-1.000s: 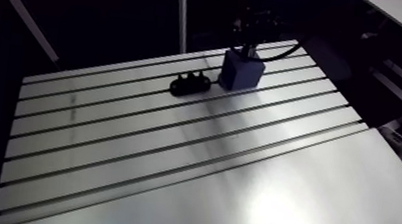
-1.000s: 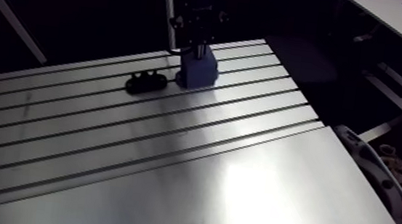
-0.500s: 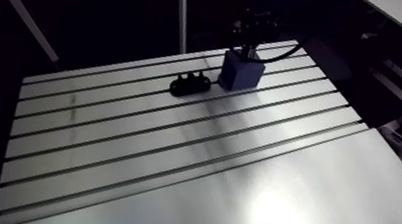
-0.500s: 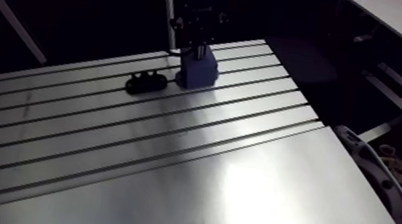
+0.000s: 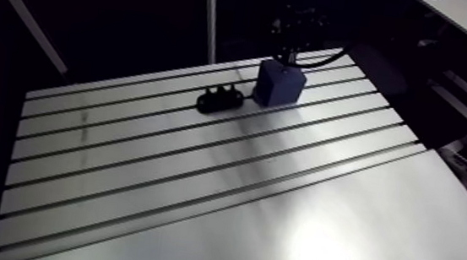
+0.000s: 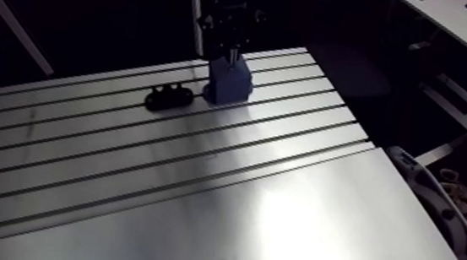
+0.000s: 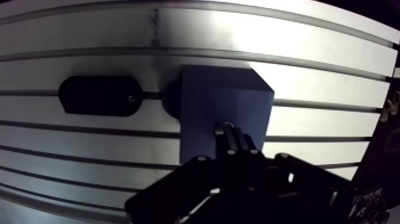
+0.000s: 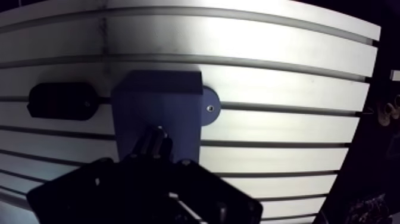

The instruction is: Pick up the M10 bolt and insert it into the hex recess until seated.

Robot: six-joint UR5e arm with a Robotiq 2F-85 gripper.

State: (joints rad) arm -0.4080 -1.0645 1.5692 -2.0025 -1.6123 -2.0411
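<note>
At the far side of a slotted aluminium counter (image 5: 155, 173), a dark-blue block (image 5: 279, 84) stands upright, with a low black holder (image 5: 220, 99) just beside it but apart. The gripper (image 7: 233, 139) hangs directly over the block's top face, closed down to a narrow gap. In the wrist view a slim dark piece shows pinched in that gap. This is most likely the M10 bolt (image 7: 231, 130), though it is too dark to be sure. It sits low over the middle of the block. The hex recess cannot be seen, and is probably hidden beneath the gripper. A steel bolt of this kind would be rigid and dense for its size, with a smooth head that can slip. The threaded shank gives better bite, so that is the place to hold it. The head would stay free to turn until its flats line up with the recess. It will not bend if pushed down crooked, so it would jam instead. The wrist view alone shows the block's flat top, a rounded tab (image 8: 210, 109) at its base with a small fastener, and the holder's oblong outline. The arm view alone shows the block's height, small bumps along the holder's top, and the gripper as a dark mass above the block.
</note>
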